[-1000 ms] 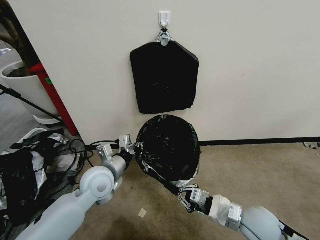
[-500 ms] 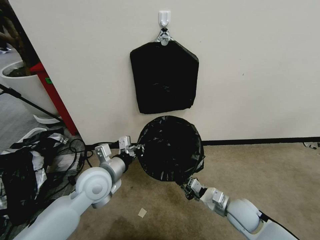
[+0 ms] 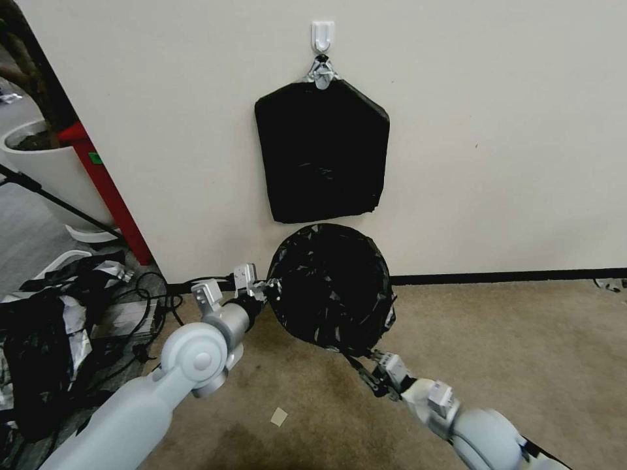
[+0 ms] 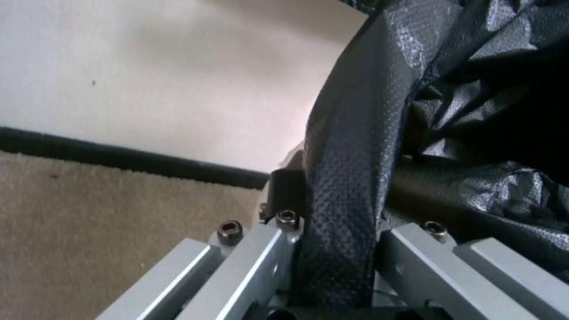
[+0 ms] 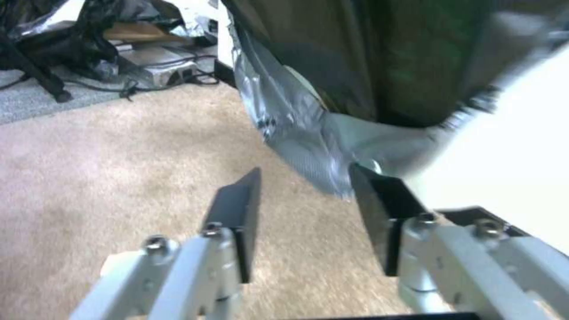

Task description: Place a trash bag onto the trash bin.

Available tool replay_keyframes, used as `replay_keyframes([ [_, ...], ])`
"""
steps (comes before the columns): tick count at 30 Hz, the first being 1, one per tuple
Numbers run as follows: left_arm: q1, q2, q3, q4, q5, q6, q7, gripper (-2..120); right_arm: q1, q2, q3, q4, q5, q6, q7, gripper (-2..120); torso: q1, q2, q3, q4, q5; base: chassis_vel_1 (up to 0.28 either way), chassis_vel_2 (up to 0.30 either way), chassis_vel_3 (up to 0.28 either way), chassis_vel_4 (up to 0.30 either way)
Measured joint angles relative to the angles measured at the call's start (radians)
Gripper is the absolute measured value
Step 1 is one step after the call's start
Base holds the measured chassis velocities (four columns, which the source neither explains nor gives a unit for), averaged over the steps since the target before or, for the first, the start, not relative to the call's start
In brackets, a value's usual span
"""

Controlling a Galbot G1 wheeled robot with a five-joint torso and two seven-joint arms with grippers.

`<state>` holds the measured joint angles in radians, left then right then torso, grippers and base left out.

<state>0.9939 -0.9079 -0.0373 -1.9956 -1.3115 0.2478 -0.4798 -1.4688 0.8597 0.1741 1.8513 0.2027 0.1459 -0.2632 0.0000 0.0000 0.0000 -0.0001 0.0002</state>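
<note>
A black trash bag (image 3: 328, 287) hangs spread over the mouth of a trash bin (image 5: 522, 146) at the centre of the head view, low against a pale wall, with its glossy film crumpled across the round opening. At the bag's left edge the left gripper (image 3: 269, 288) is clamped on the trash bag's rim; in the left wrist view a taut band of dimpled black film (image 4: 341, 186) runs straight down between the two metal fingers (image 4: 261, 266). Below and to the right of the bag in the head view, the right gripper (image 3: 373, 373) sits just under the bag's lower edge with its jaws parted and nothing between them. In the right wrist view its dark pads (image 5: 240, 213) stand well apart over the beige carpet (image 3: 522, 339), and the silvery underside of the film (image 5: 296, 129) hangs just beyond them, beside the cream-white wall of the room. Above the bin, at upper centre of the head view, a thick flat black pad of bags (image 3: 320, 153) hangs from a white wall hook (image 3: 322, 34). A heap of black-and-silver plastic (image 3: 46, 326) lies at the lower left of that frame, among cables
</note>
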Motion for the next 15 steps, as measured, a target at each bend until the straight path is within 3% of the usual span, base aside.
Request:
replay_keyframes([
  [4,-0.003,-0.002,0.011,0.013,0.032,-0.015,0.002,3,-0.053,-0.013,0.052,0.033,0.005,0.004,0.002,52,0.000,0.000,0.000,0.0000,0.0000,0.000,0.000,0.000,0.000],
  [8,-0.003,0.018,0.044,0.025,0.135,-0.041,0.023,3,-0.177,-0.053,0.161,0.175,0.060,-0.038,0.021,65,0.000,0.000,0.000,0.0001,-0.0002,0.000,0.000,0.000,0.000],
  [11,-0.002,0.030,0.075,0.025,0.231,-0.050,0.033,3,-0.295,-0.093,0.247,0.343,0.146,-0.105,0.073,57,0.000,0.000,0.000,0.0002,-0.0003,0.000,0.000,0.000,0.000],
  [12,-0.002,0.030,0.075,0.025,0.231,-0.050,0.033,3,-0.295,-0.093,0.247,0.343,0.146,-0.105,0.073,57,0.000,0.000,0.000,0.0002,-0.0003,0.000,0.000,0.000,0.000],
  [15,-0.006,0.034,0.114,0.021,0.319,-0.053,0.036,3,-0.361,-0.114,0.295,0.477,0.211,-0.162,0.172,41,0.000,0.000,0.000,-0.0001,-0.0005,0.000,0.000,0.000,0.000],
])
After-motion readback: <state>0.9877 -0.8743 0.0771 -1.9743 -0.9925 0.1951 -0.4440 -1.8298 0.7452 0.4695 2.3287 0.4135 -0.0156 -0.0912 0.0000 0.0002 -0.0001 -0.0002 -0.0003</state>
